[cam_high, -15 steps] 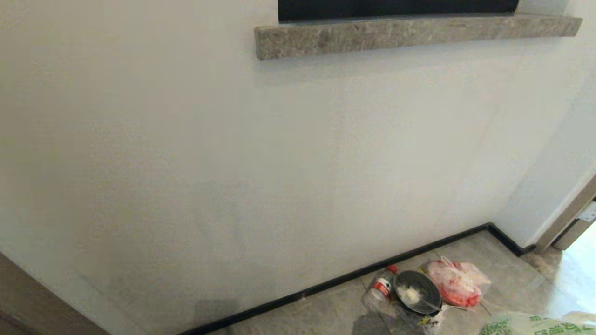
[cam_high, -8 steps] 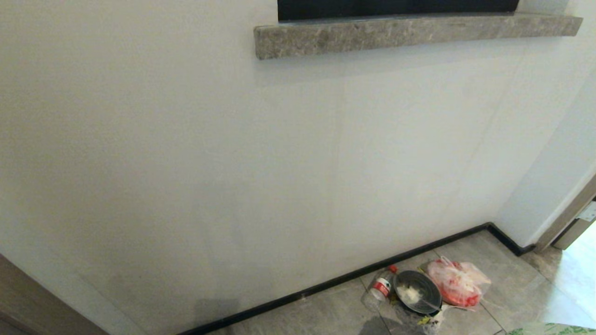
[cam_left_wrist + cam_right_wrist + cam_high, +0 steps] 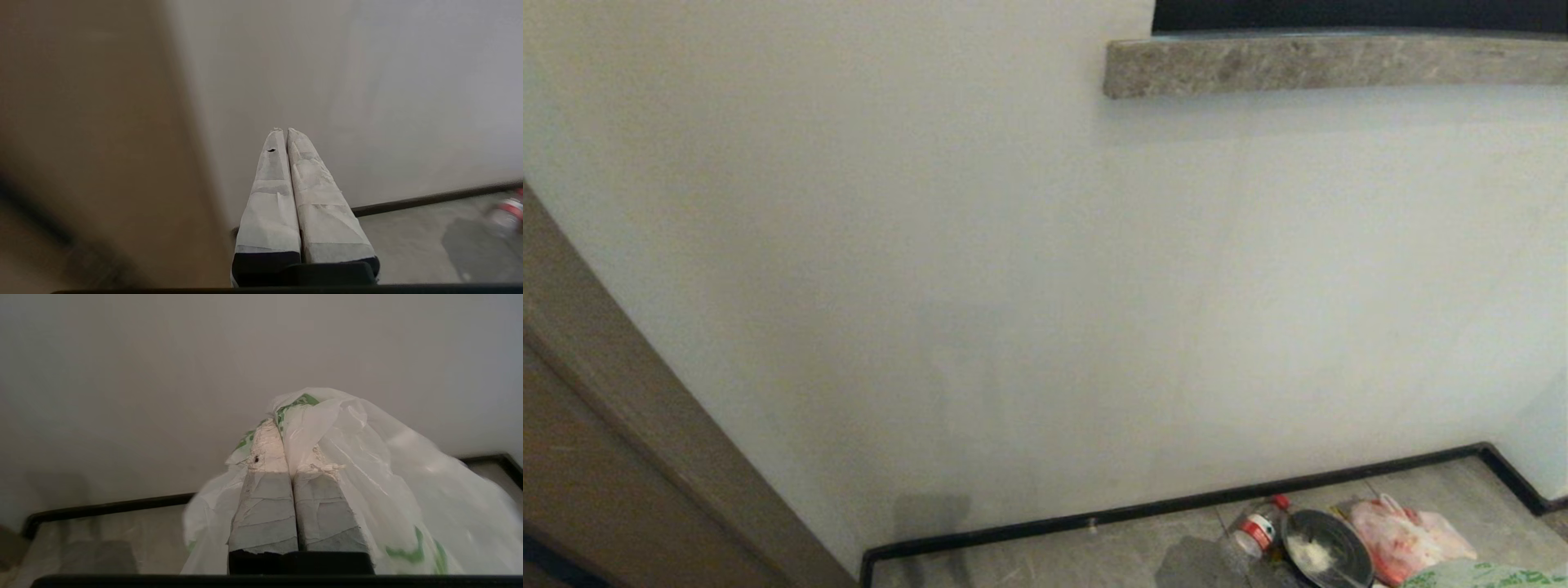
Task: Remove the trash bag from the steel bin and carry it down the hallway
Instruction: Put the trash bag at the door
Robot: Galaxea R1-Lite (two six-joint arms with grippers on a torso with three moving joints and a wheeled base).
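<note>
Right gripper (image 3: 282, 428): jaws pressed together on a fold of the trash bag (image 3: 367, 465); plastic is draped over the fingertips and hangs beside the fingers. Bag's edge is seen at the head view's lower right. Left gripper (image 3: 282, 130): jaws closed, nothing held, wall (image 3: 367, 81) faced.

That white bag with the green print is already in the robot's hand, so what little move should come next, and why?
Probably turning on toward open floor. The right hand is shut on the trash bag, but the head view faces a white wall, with a door frame on the left and litter by the baseboard.
</note>
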